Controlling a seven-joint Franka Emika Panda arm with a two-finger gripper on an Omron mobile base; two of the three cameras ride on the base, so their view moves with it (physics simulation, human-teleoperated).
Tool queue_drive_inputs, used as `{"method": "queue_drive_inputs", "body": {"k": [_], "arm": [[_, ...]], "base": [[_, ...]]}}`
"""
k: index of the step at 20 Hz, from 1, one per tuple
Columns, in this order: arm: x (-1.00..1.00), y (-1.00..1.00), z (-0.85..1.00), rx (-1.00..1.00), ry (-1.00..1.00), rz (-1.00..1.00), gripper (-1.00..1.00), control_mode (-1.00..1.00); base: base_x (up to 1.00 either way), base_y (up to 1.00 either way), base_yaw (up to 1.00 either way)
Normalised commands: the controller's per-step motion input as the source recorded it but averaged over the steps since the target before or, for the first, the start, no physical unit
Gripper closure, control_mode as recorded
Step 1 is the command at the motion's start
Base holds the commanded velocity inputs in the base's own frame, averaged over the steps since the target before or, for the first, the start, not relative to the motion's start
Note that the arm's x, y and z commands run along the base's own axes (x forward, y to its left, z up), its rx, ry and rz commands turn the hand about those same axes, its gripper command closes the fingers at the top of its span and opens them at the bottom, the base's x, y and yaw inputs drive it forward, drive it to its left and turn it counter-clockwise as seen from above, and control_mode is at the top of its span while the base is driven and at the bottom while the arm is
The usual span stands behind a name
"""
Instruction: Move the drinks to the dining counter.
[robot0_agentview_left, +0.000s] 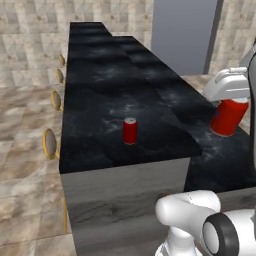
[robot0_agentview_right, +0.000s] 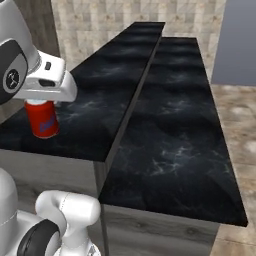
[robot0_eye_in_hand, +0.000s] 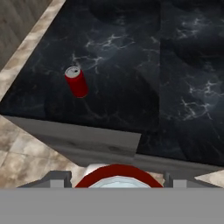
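My gripper (robot0_agentview_left: 229, 106) is shut on a red can (robot0_agentview_left: 228, 120), which hangs tilted under the white hand, in front of the near end of the dining counter (robot0_agentview_left: 105, 90). In the right base view the same can (robot0_agentview_right: 43, 120) hangs below the hand (robot0_agentview_right: 46, 98). In the hand view its red rim and silvery top (robot0_eye_in_hand: 117, 178) sit between my fingertips (robot0_eye_in_hand: 57, 179). A second red can (robot0_agentview_left: 130, 131) stands upright on the counter's raised ledge, left of my gripper and apart from it; the hand view shows it (robot0_eye_in_hand: 77, 82) on the black stone. The bottle is out of view.
Round gold-rimmed stools (robot0_agentview_left: 50, 143) line the counter's far left side. The lower level of the black top (robot0_agentview_right: 175, 130) runs along the right. A grey door panel (robot0_agentview_left: 185, 30) stands behind the counter. Stone-tiled floor surrounds it.
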Motion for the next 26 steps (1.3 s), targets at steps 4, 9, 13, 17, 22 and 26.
{"method": "queue_drive_inputs", "body": {"k": [4,9,13,17,22,26], "arm": [[0.00,0.00,0.00,0.00,0.00,0.00,1.00,1.00],[0.00,0.00,0.00,0.00,0.00,0.00,1.00,1.00],[0.00,0.00,0.00,0.00,0.00,0.00,1.00,1.00],[0.00,0.00,0.00,0.00,0.00,0.00,1.00,1.00],[0.00,0.00,0.00,0.00,0.00,0.00,1.00,1.00],[0.72,0.03,0.00,-0.04,0.19,0.00,1.00,-1.00]], "base": [[0.83,0.04,-0.15],[1.00,0.41,-0.19],[1.00,0.37,-0.14],[1.00,0.15,-0.04],[0.97,0.17,0.00],[0.25,0.03,0.00]]}}
